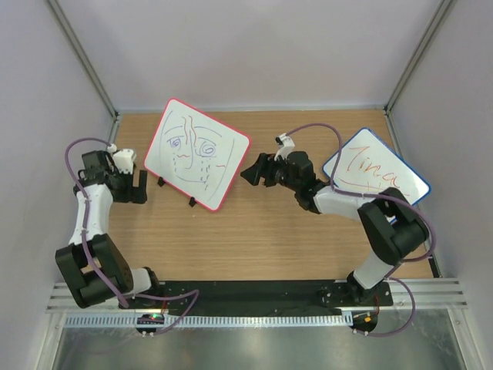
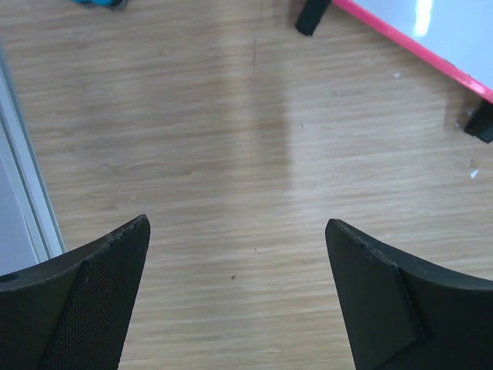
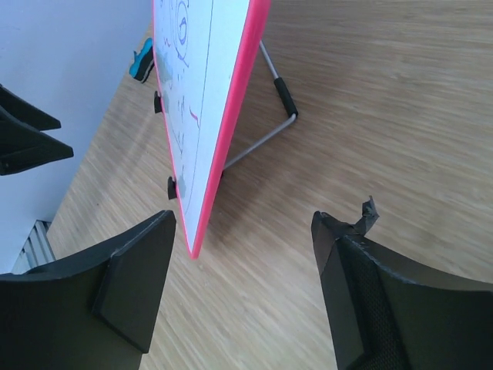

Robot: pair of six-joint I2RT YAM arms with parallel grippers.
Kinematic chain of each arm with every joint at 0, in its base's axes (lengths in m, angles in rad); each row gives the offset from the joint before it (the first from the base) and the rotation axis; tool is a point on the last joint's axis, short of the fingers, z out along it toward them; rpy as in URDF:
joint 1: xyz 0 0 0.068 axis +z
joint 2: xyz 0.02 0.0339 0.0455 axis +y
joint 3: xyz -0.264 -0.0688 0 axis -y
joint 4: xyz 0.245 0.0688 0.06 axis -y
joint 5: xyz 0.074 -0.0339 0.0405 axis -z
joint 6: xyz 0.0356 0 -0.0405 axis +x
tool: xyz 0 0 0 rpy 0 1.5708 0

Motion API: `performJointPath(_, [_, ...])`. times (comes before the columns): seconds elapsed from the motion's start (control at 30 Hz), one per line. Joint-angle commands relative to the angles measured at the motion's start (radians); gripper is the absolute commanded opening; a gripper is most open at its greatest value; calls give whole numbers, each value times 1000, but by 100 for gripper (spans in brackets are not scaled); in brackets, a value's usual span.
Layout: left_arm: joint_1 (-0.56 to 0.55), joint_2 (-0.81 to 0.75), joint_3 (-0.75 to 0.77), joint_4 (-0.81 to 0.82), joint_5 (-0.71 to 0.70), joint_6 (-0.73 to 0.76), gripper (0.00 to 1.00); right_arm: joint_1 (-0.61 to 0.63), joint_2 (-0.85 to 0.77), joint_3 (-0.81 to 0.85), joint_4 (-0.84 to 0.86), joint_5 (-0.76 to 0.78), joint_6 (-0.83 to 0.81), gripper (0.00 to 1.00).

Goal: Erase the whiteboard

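The whiteboard [image 1: 197,153], white with a pink frame, stands tilted on a wire stand at the back left of the table and bears a purple and red face scribble. My left gripper [image 1: 141,186] is open and empty just left of the board's lower edge. In the left wrist view the left gripper [image 2: 237,223] hangs over bare wood, with the pink frame [image 2: 416,48] at the top right. My right gripper [image 1: 248,171] is open and empty just right of the board. In the right wrist view the right gripper [image 3: 243,217] faces the board's edge [image 3: 231,100], apart from it.
A blue-framed board [image 1: 375,176] with orange writing lies at the right. The wire stand [image 3: 266,131] props the whiteboard from behind, and black feet [image 2: 311,15] rest on the table. A small blue object [image 3: 142,60] lies beyond the board. Grey walls enclose the wooden table [image 1: 262,239].
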Motion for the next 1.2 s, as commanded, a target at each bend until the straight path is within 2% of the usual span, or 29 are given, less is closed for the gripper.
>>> performJointPath(0.0, [11, 50, 80, 108, 60, -26, 95, 4, 77, 84, 171, -54, 53, 77])
performJointPath(0.2, [19, 139, 104, 265, 80, -39, 95, 7, 192, 160, 259, -105, 93, 64])
performJointPath(0.27, [24, 177, 126, 312, 90, -45, 95, 7, 243, 197, 257, -112, 101, 64])
performJointPath(0.47, [68, 251, 175, 331, 198, -58, 93, 6, 314, 259, 268, -138, 116, 51])
performJointPath(0.67, [79, 286, 184, 349, 205, -19, 93, 7, 312, 243, 282, -140, 119, 39])
performJointPath(0.9, [111, 427, 282, 357, 62, -83, 84, 12, 318, 254, 268, -189, 119, 25])
performJointPath(1.17, [97, 619, 497, 305, 58, -112, 81, 13, 302, 248, 210, -189, 101, 11])
